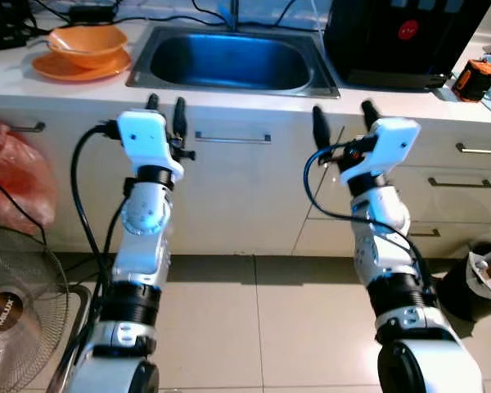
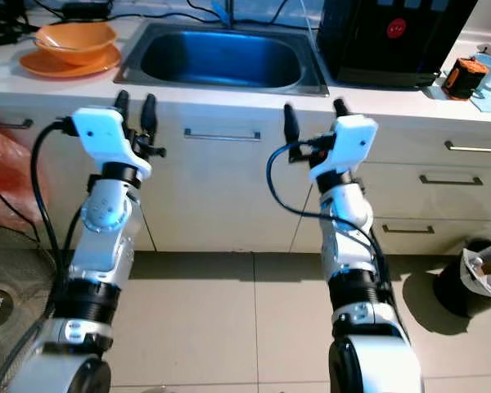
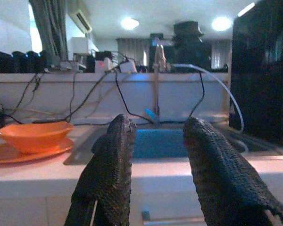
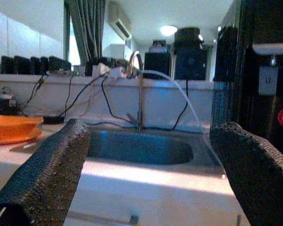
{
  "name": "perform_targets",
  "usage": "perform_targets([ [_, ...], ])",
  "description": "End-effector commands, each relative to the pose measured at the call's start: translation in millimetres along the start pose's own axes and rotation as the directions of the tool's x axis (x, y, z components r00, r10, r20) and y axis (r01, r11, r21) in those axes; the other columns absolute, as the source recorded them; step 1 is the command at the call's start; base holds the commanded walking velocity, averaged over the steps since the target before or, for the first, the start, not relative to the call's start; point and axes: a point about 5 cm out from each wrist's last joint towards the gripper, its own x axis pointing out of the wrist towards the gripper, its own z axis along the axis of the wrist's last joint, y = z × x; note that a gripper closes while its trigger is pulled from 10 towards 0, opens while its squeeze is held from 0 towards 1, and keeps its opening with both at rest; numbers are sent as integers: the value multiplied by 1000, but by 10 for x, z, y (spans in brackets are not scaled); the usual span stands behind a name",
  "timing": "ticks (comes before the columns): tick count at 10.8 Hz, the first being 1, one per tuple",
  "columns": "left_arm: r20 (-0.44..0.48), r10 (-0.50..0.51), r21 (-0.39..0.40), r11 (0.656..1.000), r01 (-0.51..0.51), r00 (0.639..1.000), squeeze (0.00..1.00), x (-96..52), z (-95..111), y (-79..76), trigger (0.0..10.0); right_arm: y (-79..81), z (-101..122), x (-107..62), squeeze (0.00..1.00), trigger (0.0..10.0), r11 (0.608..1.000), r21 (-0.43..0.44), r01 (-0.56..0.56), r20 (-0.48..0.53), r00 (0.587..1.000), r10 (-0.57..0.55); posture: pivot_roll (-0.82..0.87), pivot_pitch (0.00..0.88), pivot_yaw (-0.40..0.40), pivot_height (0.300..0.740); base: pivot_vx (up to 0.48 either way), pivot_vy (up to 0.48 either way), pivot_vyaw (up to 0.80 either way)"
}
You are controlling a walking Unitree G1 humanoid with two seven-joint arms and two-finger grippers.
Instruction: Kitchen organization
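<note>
An orange bowl (image 1: 87, 44) rests on an orange plate (image 1: 75, 69) on the white counter (image 1: 33, 83), left of the steel sink (image 1: 229, 59). My left gripper (image 1: 164, 103) is raised before the counter's front edge, near the sink's left end, open with nothing between its fingers (image 3: 111, 165). My right gripper (image 1: 344, 115) is held up near the sink's right corner, open wide and empty, its fingers (image 4: 52, 169) framing the sink (image 4: 141, 147) and faucet (image 4: 139, 89).
A black appliance (image 1: 397, 37) stands right of the sink, with an orange-and-black object (image 1: 476, 79) beside it. Below are white drawers with metal handles (image 1: 232, 137). A red bag (image 1: 16, 176) and a fan (image 1: 16, 315) sit at the left, a dark bin (image 1: 479, 282) on the tiled floor right.
</note>
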Motion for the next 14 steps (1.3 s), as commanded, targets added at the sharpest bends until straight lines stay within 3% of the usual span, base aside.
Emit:
perform_targets([
  [1,-14,7,9,1000,-7,1000,0,-21,-2,-19,10000,1,-1,-18,0,10000,1000,8,6,-8,1000,-6,39,53,-57,740,0,0,0],
  [6,-75,13,-15,1000,-14,997,0,-115,-104,-53,10000,66,-57,-65,0,10000,1000,7,-15,-46,999,16,42,52,-59,740,0,0,0],
  [11,-79,5,-27,1000,-7,997,0,-101,-76,-77,10000,113,-67,-45,0,10000,1000,7,-30,-60,998,30,54,55,-60,740,0,0,0],
  [14,-89,9,-28,1000,-12,996,0,-102,-85,-64,10000,125,-70,-37,0,10000,999,10,-32,-62,998,32,54,51,-57,740,356,0,0],
])
